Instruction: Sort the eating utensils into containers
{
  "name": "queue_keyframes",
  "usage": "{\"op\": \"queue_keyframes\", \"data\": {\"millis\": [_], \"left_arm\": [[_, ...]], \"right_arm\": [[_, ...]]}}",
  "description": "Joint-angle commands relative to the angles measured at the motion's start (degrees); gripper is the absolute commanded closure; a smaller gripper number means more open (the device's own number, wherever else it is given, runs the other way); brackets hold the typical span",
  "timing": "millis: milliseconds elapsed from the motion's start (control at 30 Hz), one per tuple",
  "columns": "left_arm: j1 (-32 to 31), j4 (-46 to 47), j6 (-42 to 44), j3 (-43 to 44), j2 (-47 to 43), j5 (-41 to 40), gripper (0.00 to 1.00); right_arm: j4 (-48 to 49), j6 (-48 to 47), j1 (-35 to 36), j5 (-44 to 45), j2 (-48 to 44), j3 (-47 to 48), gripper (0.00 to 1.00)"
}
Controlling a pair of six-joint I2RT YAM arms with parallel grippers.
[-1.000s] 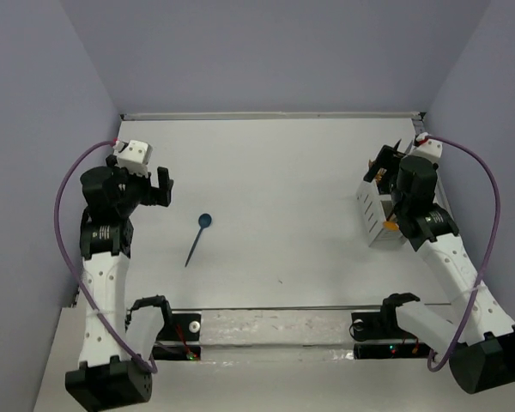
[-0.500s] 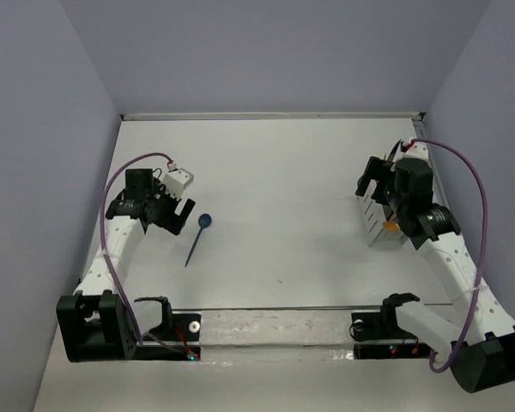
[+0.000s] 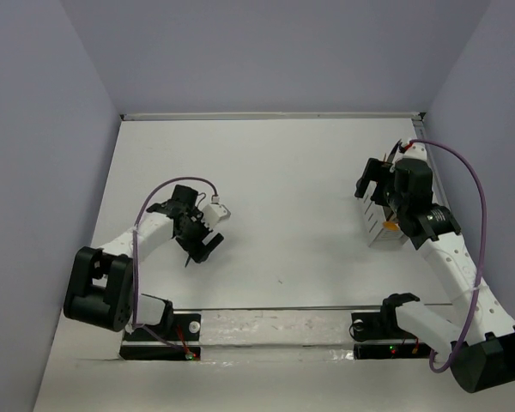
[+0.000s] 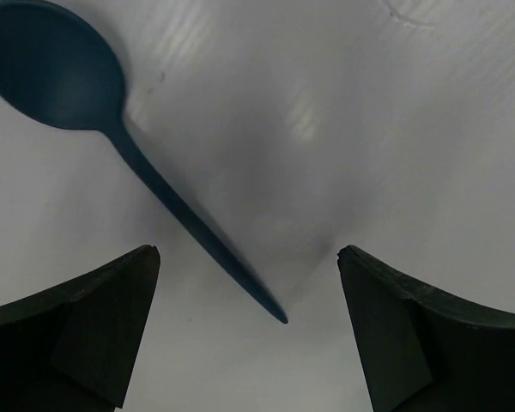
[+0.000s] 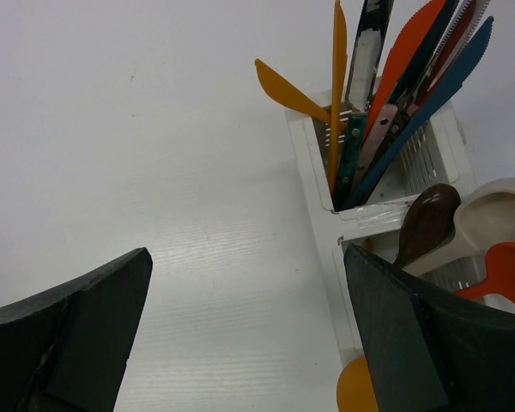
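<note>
A dark blue spoon (image 4: pixel 51 64) lies flat on the white table, its handle running down to a tip between the fingers of my left gripper (image 4: pixel 247 253). That gripper is open, low over the handle end and apart from it. In the top view my left gripper (image 3: pixel 206 236) hides most of the spoon. The white slotted caddy (image 5: pixel 319 202) (image 3: pixel 378 227) stands at the right. Its far compartment holds upright knives (image 5: pixel 395 77) in orange, blue and teal. The near one holds brown, beige and orange spoons (image 5: pixel 425 225). My right gripper (image 5: pixel 246 251) (image 3: pixel 372 180) hangs open and empty just left of the caddy.
The right wall (image 3: pixel 481 103) runs close behind the caddy. The back edge of the table (image 3: pixel 266 115) meets the rear wall. A metal rail (image 3: pixel 275 322) with both arm bases lines the near edge. The left wall (image 3: pixel 60 129) borders the table.
My left arm has swung down and rightward from the left wall to hover over the blue spoon. The right gripper spread wider beside the caddy and has since held still.
</note>
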Motion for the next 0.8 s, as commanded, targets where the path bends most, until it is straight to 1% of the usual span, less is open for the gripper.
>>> {"op": "queue_keyframes", "data": {"millis": [0,67,133,200,233,300,333,367,433,567,633,667,733,767], "left_arm": [[-2.1,2.5,-0.9,-3.5,-0.4,-8.2,0.02],[-2.1,4.7,-1.4,-4.0,-0.1,-10.5,0.04],[-2.1,5.6,-1.6,-3.7,1.5,-11.5,0.12],[-2.2,6.3,-2.1,-2.8,4.3,-10.9,0.28],[-2.2,6.1,-1.8,-2.5,5.3,-10.7,0.44],[-2.2,6.9,-1.2,-2.2,7.6,-10.4,0.58],[-2.2,7.7,-1.2,-2.1,8.3,-10.3,0.71],[-2.2,7.8,-1.2,-2.0,9.7,-9.9,0.79],[-2.2,8.1,-1.5,-1.7,10.8,-8.6,1.00],[-2.2,12.4,-2.9,-2.1,11.4,-7.3,1.00],[-2.1,16.2,-5.8,-2.5,7.8,-8.6,1.00],[-2.1,17.7,-5.8,-2.5,7.7,-9.1,1.00],[-2.1,20.7,-9.0,-2.6,0.8,-9.5,1.00],[-2.1,23.4,-10.7,-2.6,-5.6,-9.4,1.00]], "right_arm": [[0.1,-0.5,-0.1,-0.8,0.1,1.2,0.00],[0.1,-0.4,-0.1,-1.0,0.1,1.1,0.00],[0.1,-0.4,-0.1,-1.0,0.2,0.8,0.00],[0.2,-0.4,-0.1,-1.1,0.2,0.8,0.00],[0.2,-0.5,-0.1,-1.4,0.1,0.9,0.00],[0.2,-0.7,-0.1,-1.9,-0.2,0.9,0.00],[0.1,-0.7,-0.1,-2.2,-0.3,1.0,0.00],[0.1,-0.9,-0.1,-2.3,-0.4,1.2,0.00],[0.1,-0.8,-0.1,-3.3,-1.0,1.4,0.00],[0.5,-0.6,-0.1,-5.3,-3.1,1.4,0.00],[0.3,-1.0,-0.1,-6.8,-4.5,1.8,0.00],[0.4,-1.0,-0.1,-7.5,-4.9,1.9,0.00],[0.7,-1.7,-0.1,-9.6,-6.0,2.1,0.00],[1.3,-2.5,-0.1,-13.5,-6.9,2.2,0.00]]}}
